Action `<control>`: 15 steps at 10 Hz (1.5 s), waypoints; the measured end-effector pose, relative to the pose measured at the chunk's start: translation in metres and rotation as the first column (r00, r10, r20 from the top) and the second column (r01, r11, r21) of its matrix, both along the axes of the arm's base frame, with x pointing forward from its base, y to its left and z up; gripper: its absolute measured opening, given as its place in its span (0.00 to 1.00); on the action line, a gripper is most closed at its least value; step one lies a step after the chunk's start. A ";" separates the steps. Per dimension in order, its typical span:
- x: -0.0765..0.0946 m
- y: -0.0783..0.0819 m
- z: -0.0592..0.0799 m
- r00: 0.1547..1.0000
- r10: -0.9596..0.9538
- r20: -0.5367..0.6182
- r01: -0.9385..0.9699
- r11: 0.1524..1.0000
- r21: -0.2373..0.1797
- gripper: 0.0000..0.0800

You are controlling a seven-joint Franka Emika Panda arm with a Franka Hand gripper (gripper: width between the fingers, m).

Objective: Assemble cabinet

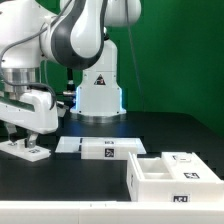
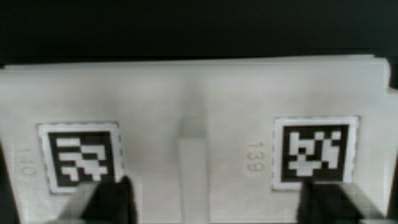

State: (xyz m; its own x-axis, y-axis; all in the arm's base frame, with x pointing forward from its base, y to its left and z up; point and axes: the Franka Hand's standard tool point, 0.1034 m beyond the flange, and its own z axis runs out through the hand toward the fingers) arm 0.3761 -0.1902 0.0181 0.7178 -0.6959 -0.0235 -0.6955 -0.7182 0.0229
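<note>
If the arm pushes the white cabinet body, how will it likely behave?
The cabinet body looks rigid: its walls are thick. It sits low and wide on the dark table, so it would probably slide rather than tip. Being hollow, it is likely light for its size.

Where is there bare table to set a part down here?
Bare table runs along the front, bordered by the marker board behind and the cabinet on the exterior view's right. Another free patch lies behind the cabinet, beside the robot base. It is crowded on the exterior view's left, where the pincer hangs over a small white part.
</note>
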 end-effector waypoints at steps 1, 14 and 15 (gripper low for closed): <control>0.000 0.000 0.000 1.000 0.000 0.000 0.000 1.000 0.000 0.23; 0.046 0.036 0.037 0.952 0.302 0.059 -0.303 0.953 0.017 0.08; 0.051 0.046 0.041 0.895 0.442 0.064 -0.444 0.896 0.015 0.08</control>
